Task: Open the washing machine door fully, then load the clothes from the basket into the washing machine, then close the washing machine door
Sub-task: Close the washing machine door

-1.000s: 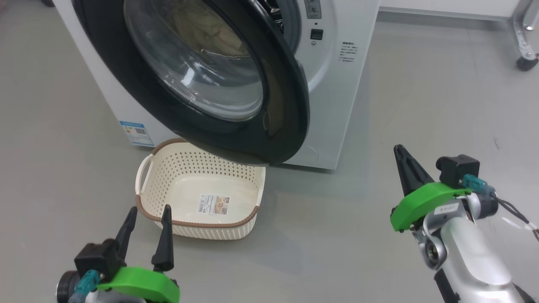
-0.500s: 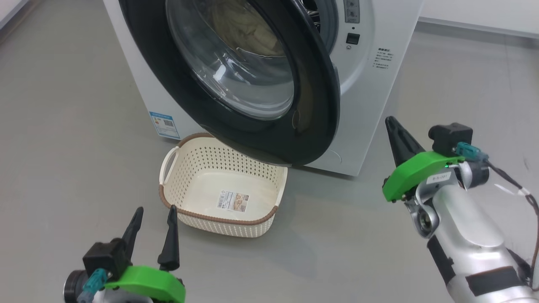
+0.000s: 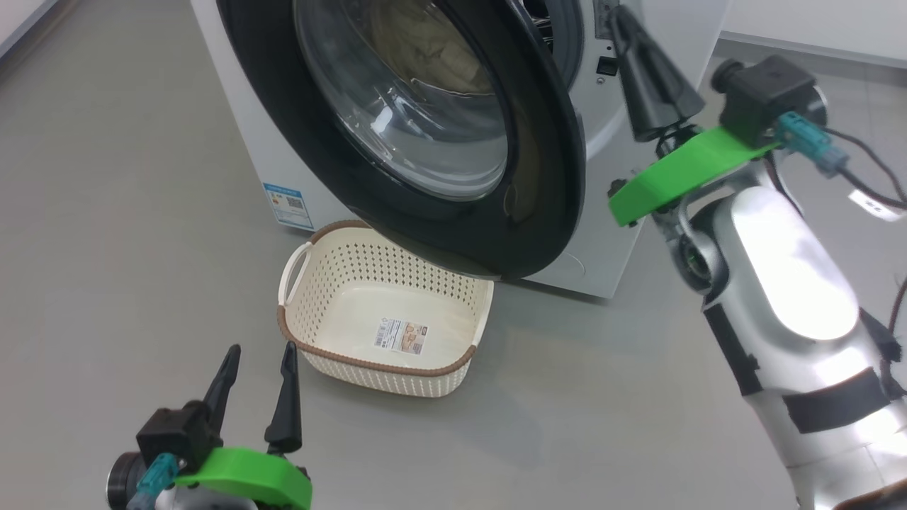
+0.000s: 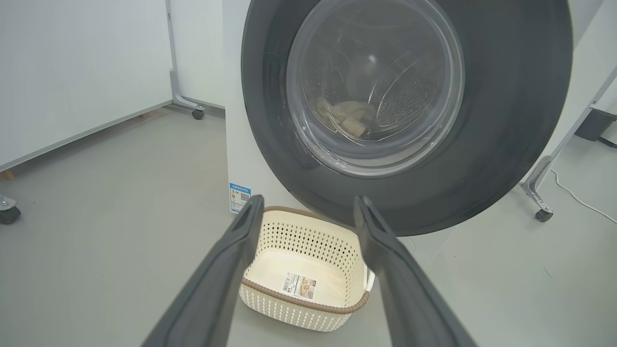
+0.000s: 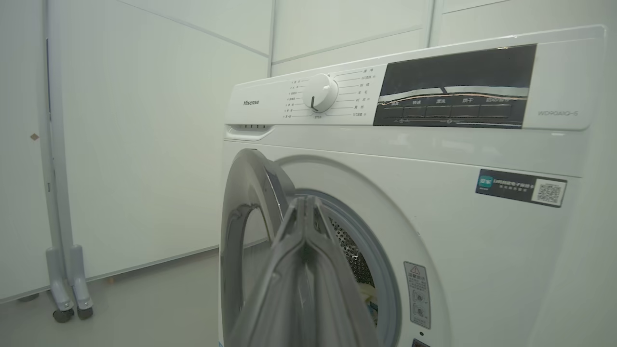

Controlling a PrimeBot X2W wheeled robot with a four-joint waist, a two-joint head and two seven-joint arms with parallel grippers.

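- The washing machine (image 3: 602,248) stands at 12 o'clock in the head view. The washing machine door (image 3: 411,120) hangs partly open, swung out from the front panel, with its free edge toward 3 o'clock.
- The clothes (image 3: 425,42) lie inside the drum as a pale heap seen through the door glass. In the left wrist view they sit low in the drum, just below the centre of the glass.
- The basket (image 3: 397,382) rests on the floor (image 3: 106,248) at 6 o'clock of the door, partly under its lower rim. It holds nothing, and the label sticker (image 3: 401,336) on its base is uncovered.
- The left gripper (image 3: 261,348) hovers at 7 o'clock of the basket, near it but apart. Its jaws stand wide and carry nothing.
- The right gripper (image 3: 623,25) is raised at 2 o'clock of the door, just beside the free edge. Its jaws are pressed together on nothing. In the right wrist view they point at the gap between the door and the drum opening (image 5: 344,241). Whether they touch the door cannot be told.
- Progress, as a judgement: opening and loading appear complete, since the basket is bare and the garments are in the drum. Closing the door remains, as it is not yet latched.
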